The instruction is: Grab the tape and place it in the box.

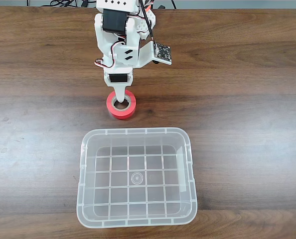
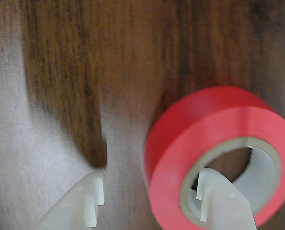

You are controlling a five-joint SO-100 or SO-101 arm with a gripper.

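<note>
The red tape roll [image 1: 130, 110] lies flat on the wooden table, just beyond the far rim of the clear plastic box [image 1: 136, 131]. My white gripper [image 1: 119, 99] reaches down onto it from the far side. In the wrist view one fingertip [image 2: 214, 194] sits inside the beige core of the tape [image 2: 205, 124], while the other finger [image 2: 87, 201] stands outside the roll to the left, a gap away from its red wall. The gripper [image 2: 149, 189] is open and straddles the roll's left wall. The box holds nothing.
The box's grid-patterned bottom [image 1: 137, 178] shows through near the table's front edge. A small circuit board [image 1: 162, 52] hangs off the arm's right side in the fixed view. Bare wooden tabletop [image 1: 247, 99] spreads to both sides.
</note>
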